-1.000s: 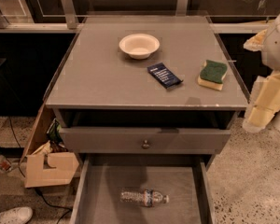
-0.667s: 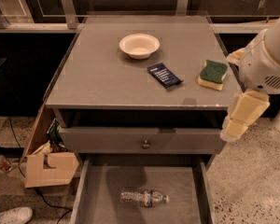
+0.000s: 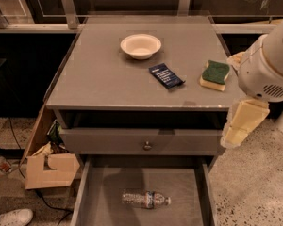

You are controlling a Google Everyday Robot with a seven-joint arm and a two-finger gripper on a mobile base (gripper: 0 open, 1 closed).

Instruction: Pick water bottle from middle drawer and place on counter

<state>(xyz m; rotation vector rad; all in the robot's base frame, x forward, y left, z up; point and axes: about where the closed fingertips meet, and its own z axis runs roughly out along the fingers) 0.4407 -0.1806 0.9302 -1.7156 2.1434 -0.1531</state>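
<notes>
The water bottle (image 3: 146, 199) lies on its side on the floor of the open middle drawer (image 3: 104, 192), near the bottom of the camera view, cap to the right. The counter (image 3: 104, 74) is the grey cabinet top above it. My gripper (image 3: 239, 124), pale yellow under the white arm (image 3: 269, 65), hangs beside the counter's right front corner. It is well above and to the right of the bottle and holds nothing that I can see.
On the counter stand a white bowl (image 3: 140, 46), a dark blue packet (image 3: 165, 75) and a green-and-yellow sponge (image 3: 215, 74). A shut drawer front with a small knob (image 3: 146, 145) sits above the open drawer. A cardboard box (image 3: 47, 166) and cables lie on the floor at left.
My arm and gripper have moved left and down from the right edge of view to the counter's right front corner. The bottle has not moved.
</notes>
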